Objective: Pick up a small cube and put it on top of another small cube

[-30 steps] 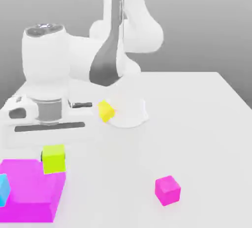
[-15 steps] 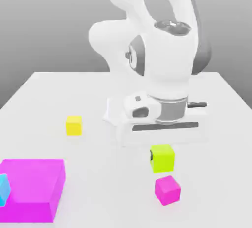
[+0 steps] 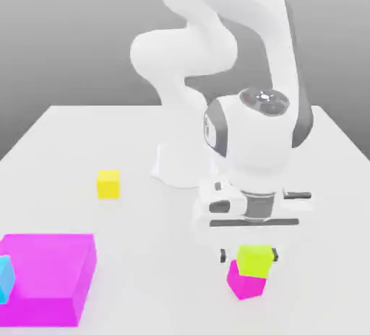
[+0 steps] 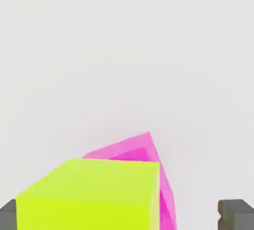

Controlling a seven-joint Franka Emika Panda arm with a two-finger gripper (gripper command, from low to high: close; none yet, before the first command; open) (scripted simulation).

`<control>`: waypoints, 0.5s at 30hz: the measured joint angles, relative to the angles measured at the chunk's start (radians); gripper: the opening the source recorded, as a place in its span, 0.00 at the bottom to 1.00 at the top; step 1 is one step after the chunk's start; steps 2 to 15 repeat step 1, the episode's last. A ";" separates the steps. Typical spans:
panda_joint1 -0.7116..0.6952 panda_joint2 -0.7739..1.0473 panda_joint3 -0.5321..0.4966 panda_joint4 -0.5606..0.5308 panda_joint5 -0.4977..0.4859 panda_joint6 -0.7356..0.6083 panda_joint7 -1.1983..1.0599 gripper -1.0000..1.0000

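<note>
At the far lower left of the exterior view, a cyan cube (image 3: 6, 279) is cut off by the frame edge, so just 1 sliver of it shows, sitting against the large flat magenta block (image 3: 48, 276). The block's lower edge runs close to the bottom of the frame. Right of that and higher, at middle left, a small yellow cube (image 3: 109, 183) stands alone on the white table (image 3: 137, 268), well apart from everything else.

At lower right, the lime cube (image 3: 256, 260) rests on top of the small magenta cube (image 3: 246, 284), turned a little relative to it; the lime cube covers most of the magenta cube's top. The gripper (image 3: 250, 256) hangs directly over the pair, pointing down, and its white body hides the rear of the stack. In the hand view, the lime cube (image 4: 92, 197) fills the lower part, cut off at the bottom, with the magenta cube (image 4: 144, 149) peeking out behind it. The 2 dark fingertips (image 4: 234, 213) sit at either lower corner, spread apart, with a clear gap beside the lime cube on 1 side.
</note>
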 joint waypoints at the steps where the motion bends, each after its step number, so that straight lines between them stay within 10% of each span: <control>1: 0.000 -0.030 -0.001 -0.002 -0.003 -0.028 0.002 1.00; 15: 0.000 -0.030 -0.001 -0.002 -0.003 -0.028 0.002 1.00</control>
